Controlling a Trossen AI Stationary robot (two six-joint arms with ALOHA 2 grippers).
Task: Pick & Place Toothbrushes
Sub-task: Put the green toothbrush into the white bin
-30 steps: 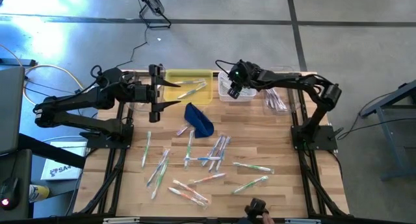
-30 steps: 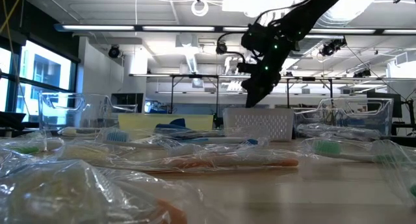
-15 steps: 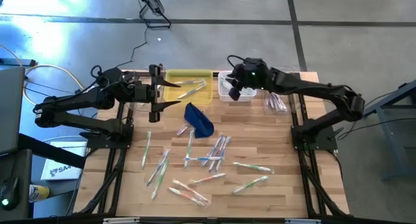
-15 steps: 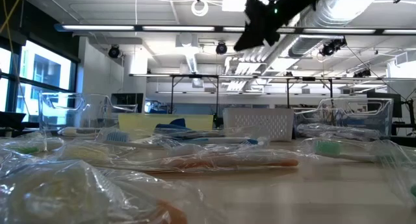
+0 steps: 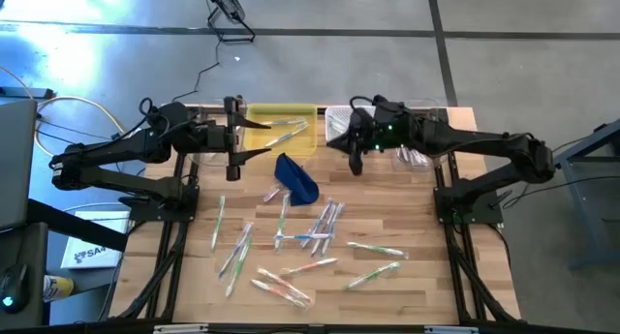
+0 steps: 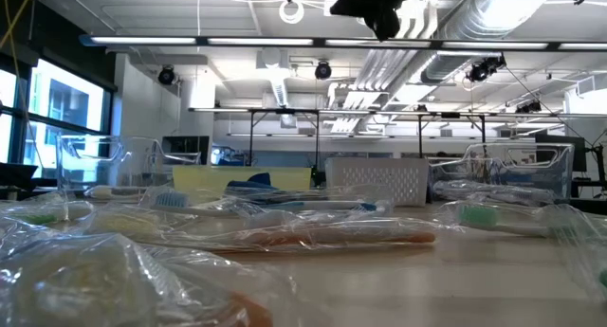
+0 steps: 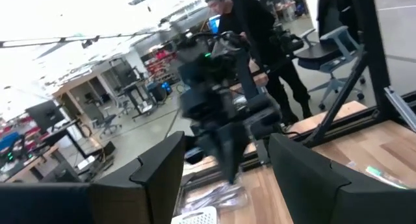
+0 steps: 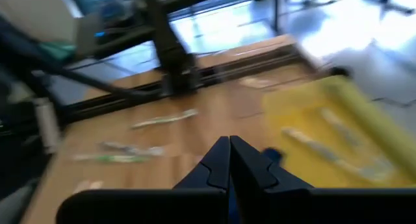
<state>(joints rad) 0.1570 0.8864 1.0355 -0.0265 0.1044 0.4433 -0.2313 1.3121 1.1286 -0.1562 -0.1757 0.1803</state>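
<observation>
High view: most of the toothbrushes [image 5: 310, 227] lie scattered loose over the middle and near part of the wooden counter [image 5: 426, 276], more than a dozen of them in clear wrappers, some touching or crossing, others well apart. A few are already sorted: two or three lie in the yellow tray [image 5: 281, 121] at the far edge, some sit in the white basket [image 5: 339, 131] beside it, and a small bunch rests in the clear bin [image 5: 412, 152] at the far right. A dark blue pouch [image 5: 297, 177] lies just in front of the yellow tray, with one toothbrush beside it.

By this look the job is well short of half done; the bulk of the pile is left to move.

The right end effector [image 5: 355, 163] hangs above the counter just in front of the white basket, its fingers [image 8: 229, 160] pressed together with nothing between them, as the right wrist view shows. The left end effector [image 5: 247, 142] waits at the left side of the yellow tray, its fingers [image 7: 162, 178] spread wide and holding nothing.
</observation>
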